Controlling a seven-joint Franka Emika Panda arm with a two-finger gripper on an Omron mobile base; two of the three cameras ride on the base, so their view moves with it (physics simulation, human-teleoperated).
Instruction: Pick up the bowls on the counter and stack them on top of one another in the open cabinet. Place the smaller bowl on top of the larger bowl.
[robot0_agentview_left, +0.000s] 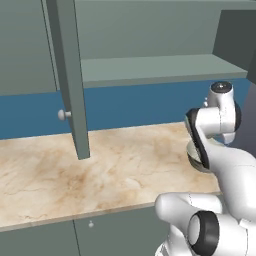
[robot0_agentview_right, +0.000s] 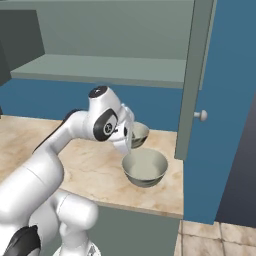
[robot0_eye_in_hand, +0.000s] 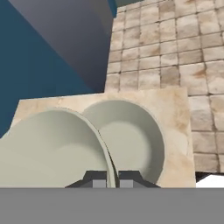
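Observation:
My gripper (robot0_eye_in_hand: 112, 179) is shut on the rim of the smaller bowl (robot0_eye_in_hand: 48, 148), a grey-green bowl with a pale inside; one fingertip (robot0_eye_in_hand: 94, 179) is inside the rim and the other outside. In the right base view the smaller bowl (robot0_agentview_right: 140, 134) hangs tilted just above the counter (robot0_agentview_right: 85, 170), beside my hand (robot0_agentview_right: 128, 140). The larger bowl (robot0_agentview_right: 145, 167) sits upright on the counter just in front of it, near the counter's front edge; in the hand view the larger bowl (robot0_eye_in_hand: 131, 135) lies partly behind the held one. The open cabinet's shelf (robot0_agentview_right: 100, 70) runs above.
The cabinet's tall narrow door (robot0_agentview_right: 192, 80) stands open to the right of the bowls, its pale knob (robot0_agentview_right: 201, 116) facing outward. In the left base view the door (robot0_agentview_left: 70, 75) hangs over the counter (robot0_agentview_left: 100, 170). A blue wall runs behind, and tiled floor (robot0_eye_in_hand: 188, 65) lies past the counter's end.

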